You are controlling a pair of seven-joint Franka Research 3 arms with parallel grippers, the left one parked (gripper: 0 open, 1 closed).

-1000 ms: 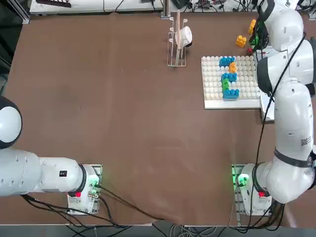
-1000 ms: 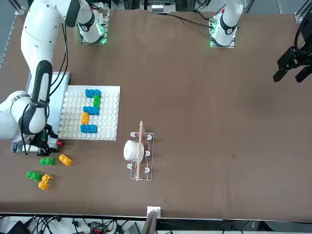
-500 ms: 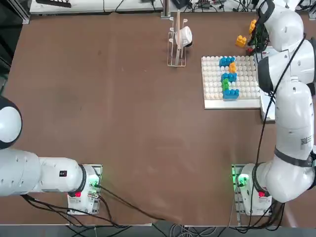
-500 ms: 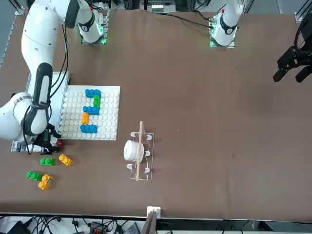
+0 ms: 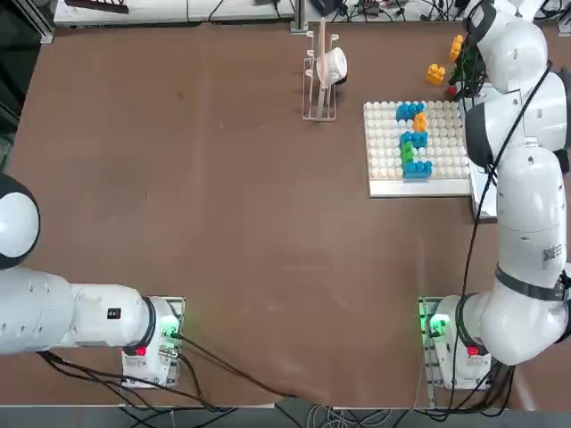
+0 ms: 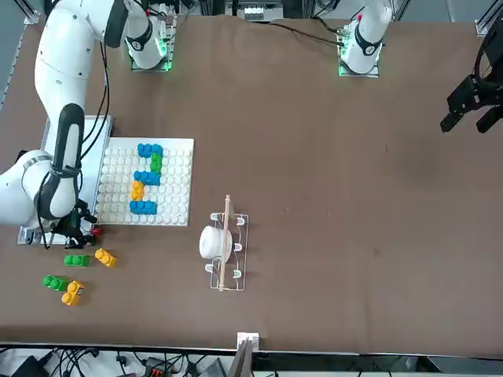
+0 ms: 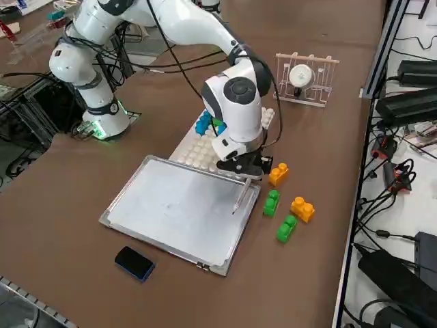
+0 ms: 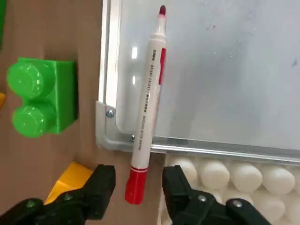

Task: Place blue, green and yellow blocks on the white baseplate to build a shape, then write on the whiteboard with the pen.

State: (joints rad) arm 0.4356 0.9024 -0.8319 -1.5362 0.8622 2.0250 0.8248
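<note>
Hovering with right gripper at red end of pen | jaws parted around it, gripping nothing | noted blocks on baseplate, beside whiteboard

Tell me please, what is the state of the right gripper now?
Right gripper: open, holding nothing, its fingers around the red end of the white marker pen.

The table directly supports the baseplate, whiteboard, rack, eraser and loose bricks.
</note>
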